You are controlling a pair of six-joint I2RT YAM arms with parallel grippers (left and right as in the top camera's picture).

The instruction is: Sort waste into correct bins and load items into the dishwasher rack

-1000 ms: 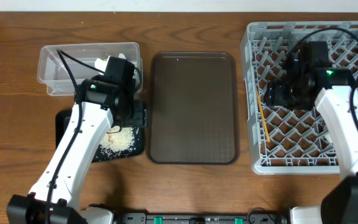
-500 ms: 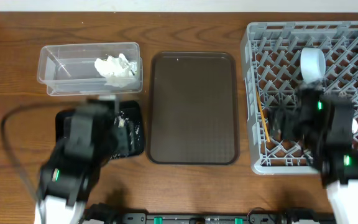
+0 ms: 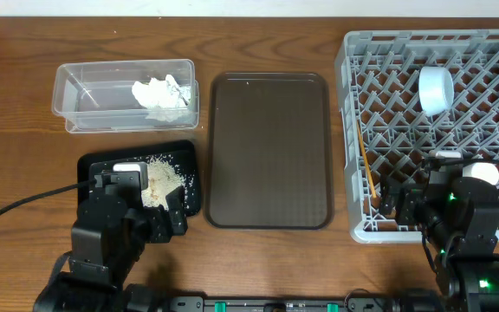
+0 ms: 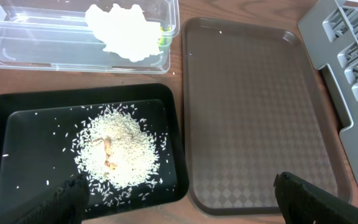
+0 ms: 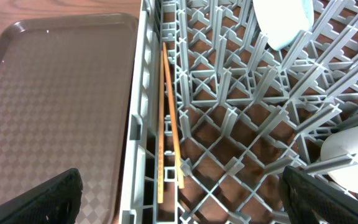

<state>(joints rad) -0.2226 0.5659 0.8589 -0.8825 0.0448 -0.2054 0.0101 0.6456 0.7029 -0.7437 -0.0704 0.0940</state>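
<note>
Both arms have pulled back toward the surface's near edge since the earlier frame. I see the right pincer (image 5: 185, 200) spread and empty over the dishwasher rack (image 5: 143, 93). The chopsticks (image 5: 166, 118) lie just ahead inside it, lengthwise along its left wall. The left pincer (image 4: 182, 202), also spread, overlooks the rice (image 4: 118, 152) in the black tray (image 4: 23, 124).

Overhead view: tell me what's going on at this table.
Two robot arms are sorting waste and loading a dishwasher rack. The crumpled napkin lies in the clear tub, and the rice is heaped on the black tray. The chopsticks and a white cup sit in the rack. The brown tray is bare. The left gripper and right gripper are open, holding nothing, at the table's near edge.
</note>
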